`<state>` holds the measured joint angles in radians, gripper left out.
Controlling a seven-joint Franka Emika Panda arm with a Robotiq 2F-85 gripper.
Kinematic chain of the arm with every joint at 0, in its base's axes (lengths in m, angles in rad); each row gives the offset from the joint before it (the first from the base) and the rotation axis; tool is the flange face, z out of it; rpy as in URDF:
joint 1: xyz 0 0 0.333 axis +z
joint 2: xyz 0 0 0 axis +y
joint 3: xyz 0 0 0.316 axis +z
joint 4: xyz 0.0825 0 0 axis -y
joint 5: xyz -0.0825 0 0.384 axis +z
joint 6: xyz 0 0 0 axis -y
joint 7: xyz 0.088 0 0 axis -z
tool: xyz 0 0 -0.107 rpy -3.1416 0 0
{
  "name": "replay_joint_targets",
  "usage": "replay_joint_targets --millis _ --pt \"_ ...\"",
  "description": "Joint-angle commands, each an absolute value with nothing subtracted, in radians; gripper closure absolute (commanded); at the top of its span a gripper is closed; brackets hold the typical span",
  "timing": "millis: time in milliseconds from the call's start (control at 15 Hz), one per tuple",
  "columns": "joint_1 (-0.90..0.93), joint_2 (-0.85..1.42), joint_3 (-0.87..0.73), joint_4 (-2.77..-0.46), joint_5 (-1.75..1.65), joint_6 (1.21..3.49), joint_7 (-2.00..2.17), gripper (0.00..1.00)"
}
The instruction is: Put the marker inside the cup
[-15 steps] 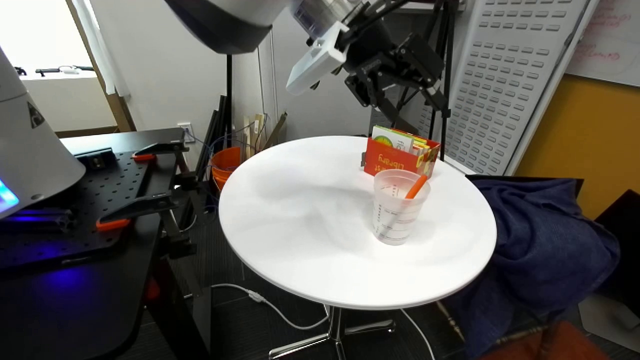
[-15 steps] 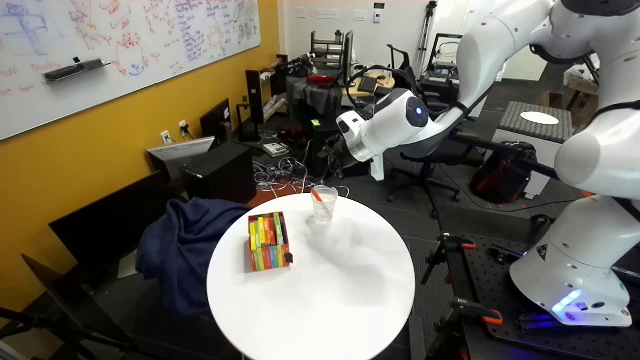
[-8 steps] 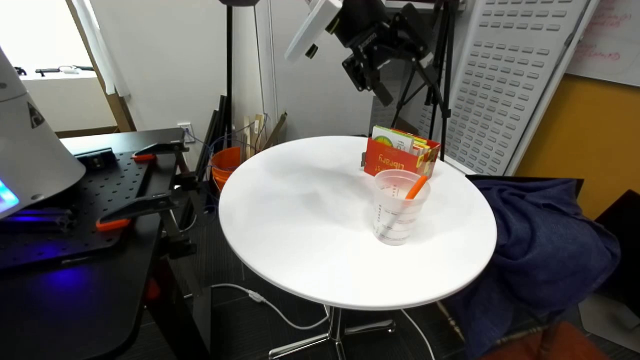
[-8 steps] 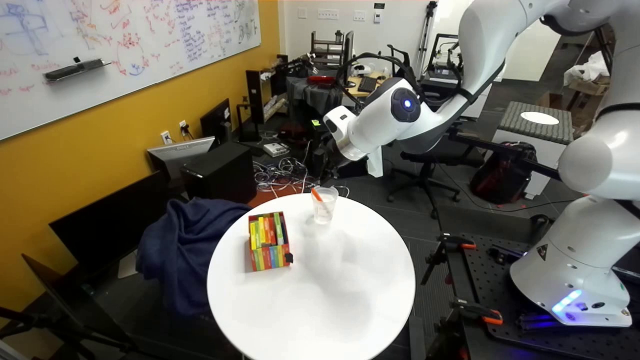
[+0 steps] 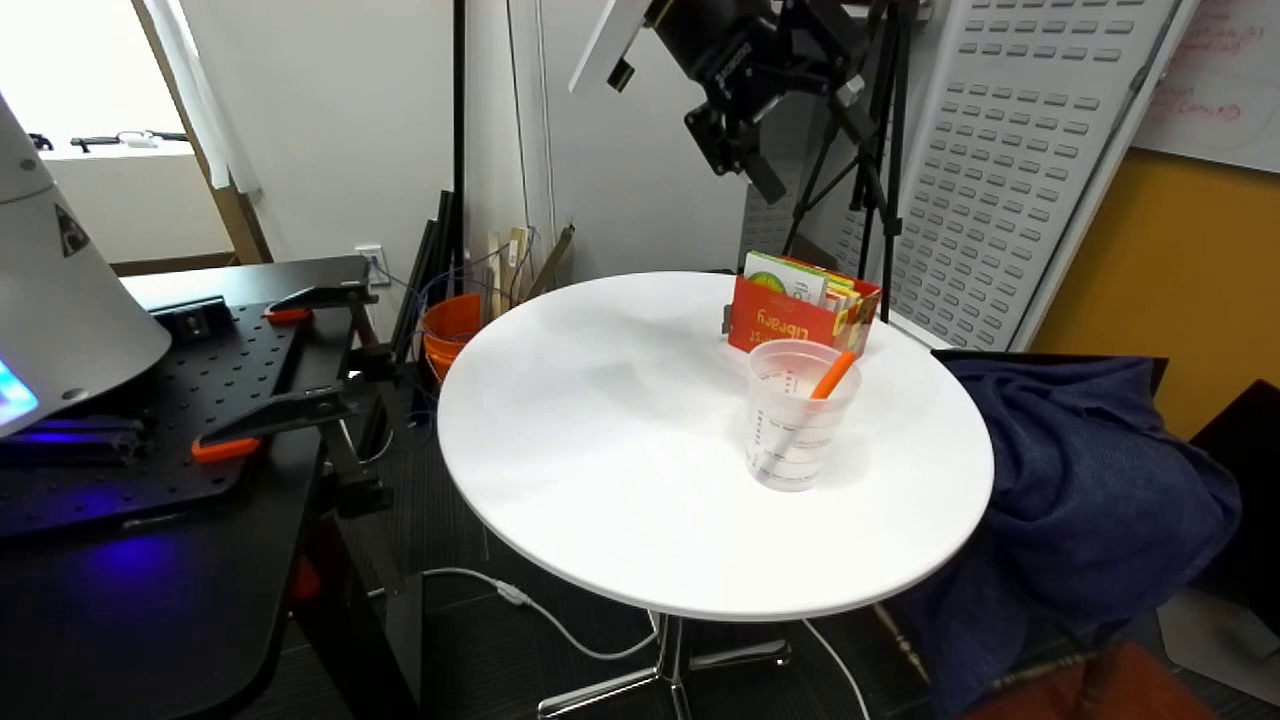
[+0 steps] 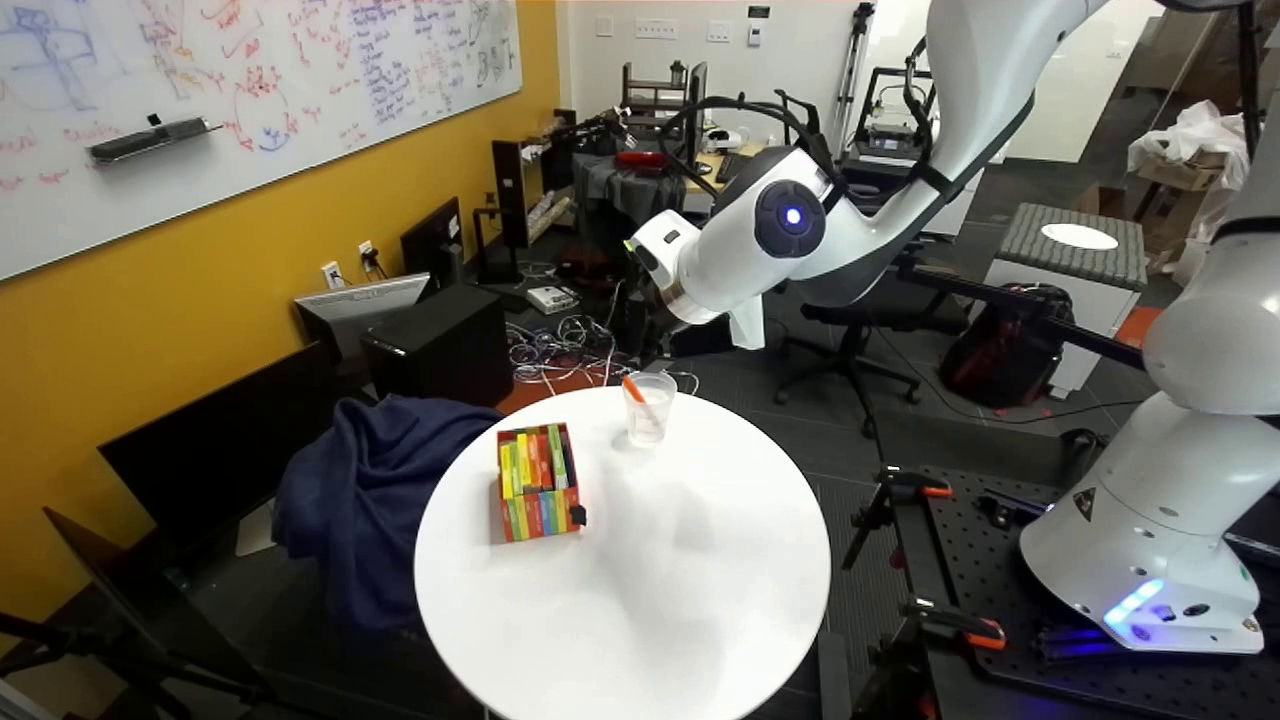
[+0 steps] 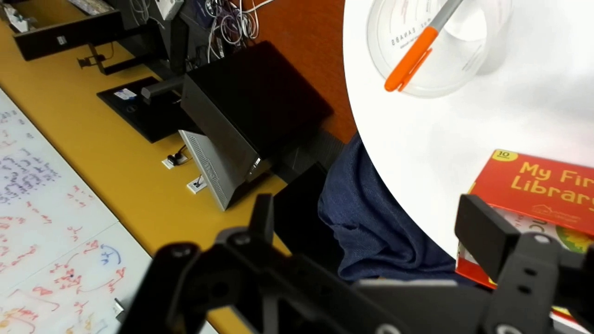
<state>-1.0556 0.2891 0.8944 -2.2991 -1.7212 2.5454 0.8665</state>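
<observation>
Gaping wide, the jaws of the gripper (image 7: 374, 226) hold nothing; they stand far apart in the wrist view, well above the level of the round white table (image 5: 600, 440), touching nothing that I can see. Out from there, the cup (image 5: 790, 445), upright on the table, see-through, printed markings on its wall. Inside it, tilted, the marker (image 5: 833, 376): grey shaft runs down within the wall towards the cup's floor, orange end sticks up past the rim and seems to lean on it. Both exterior views show the same, and the wrist view, which cuts off part of the cup, fits. Farther out, near the cup but apart, a red box of small books (image 6: 540, 485); past the table edge, rumpled navy cloth (image 5: 1090, 500). Progress, my judgement: goal met, marker in the cup and free of the gripper, cup standing. Left to do: nothing that the task sentence asks for; at most, parking the arm (image 6: 980, 100) well away. Small caution: a knock on the marker's raised end could perhaps tip the lot
</observation>
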Motion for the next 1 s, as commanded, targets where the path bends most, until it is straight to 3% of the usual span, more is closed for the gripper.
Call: replay_joint_targets --millis 0,467,800,933 --pt "-0.826 0.193 0.660 -2.301 -1.658 2.590 0.821 0.00" --pt "-0.367 0.171 0.199 -2.297 -1.640 2.606 0.811 0.00" --pt "-0.227 0.194 0.063 -2.292 -1.655 2.597 0.846 0.00" --pt "-0.268 0.196 0.107 -2.293 -1.666 2.586 0.849 0.00"
